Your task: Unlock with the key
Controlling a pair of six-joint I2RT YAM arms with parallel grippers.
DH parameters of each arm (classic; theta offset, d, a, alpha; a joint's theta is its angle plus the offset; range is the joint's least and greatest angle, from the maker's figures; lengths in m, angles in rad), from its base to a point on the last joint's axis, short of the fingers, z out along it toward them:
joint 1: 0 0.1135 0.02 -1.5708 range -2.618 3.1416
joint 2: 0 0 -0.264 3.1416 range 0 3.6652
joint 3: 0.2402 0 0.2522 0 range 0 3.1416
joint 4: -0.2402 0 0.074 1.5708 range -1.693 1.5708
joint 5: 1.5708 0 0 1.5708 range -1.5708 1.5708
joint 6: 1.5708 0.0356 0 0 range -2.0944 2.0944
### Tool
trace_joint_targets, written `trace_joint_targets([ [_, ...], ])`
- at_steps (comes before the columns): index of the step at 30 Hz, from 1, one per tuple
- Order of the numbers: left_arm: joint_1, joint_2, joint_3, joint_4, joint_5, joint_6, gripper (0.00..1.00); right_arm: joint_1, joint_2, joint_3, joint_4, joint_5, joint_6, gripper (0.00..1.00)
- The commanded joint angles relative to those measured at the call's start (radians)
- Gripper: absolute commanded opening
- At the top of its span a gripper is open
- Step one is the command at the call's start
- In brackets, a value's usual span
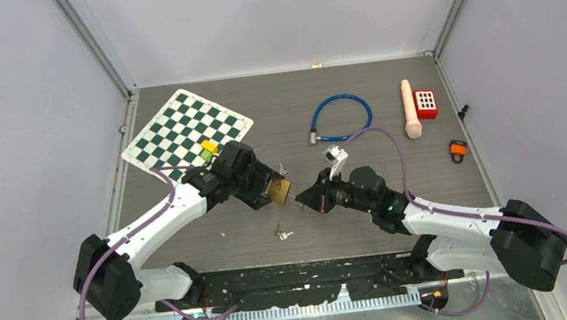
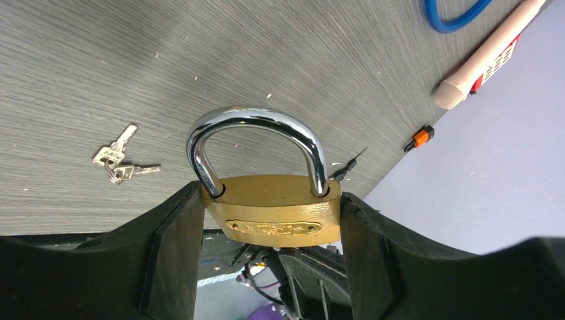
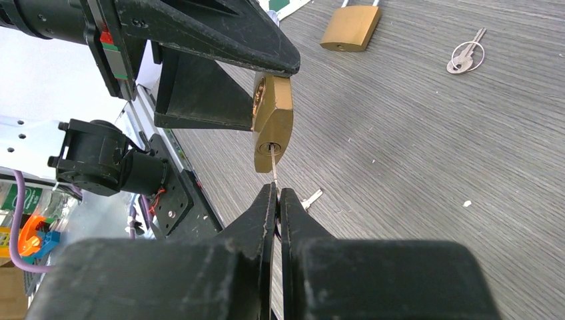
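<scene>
Left gripper (image 1: 274, 189), arm stretched forward and angled inward, clamps the brass padlock (image 2: 270, 207) by its body. Right gripper (image 3: 277, 193), facing it, pinches the key (image 3: 274, 163), tip touching the keyhole. Beyond lie a second padlock (image 3: 350, 27) and key ring (image 3: 466, 57); below, one key bunch (image 2: 120, 163).

Grey table (image 1: 298, 103) with chessboard (image 1: 186, 130), cable (image 1: 342, 116), keys (image 1: 282, 233)

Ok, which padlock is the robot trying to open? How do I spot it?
Look at the middle of the grey table. There the left pincer holds a brass padlock in the air, and the right pincer pokes a key into its keyhole. The other brass padlock lies flat on the table, untouched.
</scene>
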Motion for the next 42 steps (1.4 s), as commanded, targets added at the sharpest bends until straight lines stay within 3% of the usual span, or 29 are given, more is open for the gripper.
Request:
trace_joint_targets([
  [1, -0.008, -0.041, 0.026, 0.088, 0.028, 0.004, 0.00, 0.005, -0.011, 0.009, 0.061, 0.038, 0.011, 0.05],
  [13, -0.027, -0.023, 0.041, 0.088, 0.022, 0.001, 0.00, 0.005, 0.014, 0.019, 0.086, 0.027, 0.001, 0.05],
  [31, -0.089, 0.032, 0.076, 0.135, 0.059, -0.011, 0.00, 0.021, 0.129, -0.014, 0.340, 0.104, -0.045, 0.05],
  [37, -0.099, -0.005, -0.009, 0.322, 0.077, -0.014, 0.00, -0.016, 0.137, -0.036, 0.411, 0.024, 0.074, 0.05],
  [42, -0.115, -0.060, -0.082, 0.534, 0.083, 0.012, 0.00, -0.117, 0.161, -0.086, 0.576, -0.111, 0.244, 0.05],
])
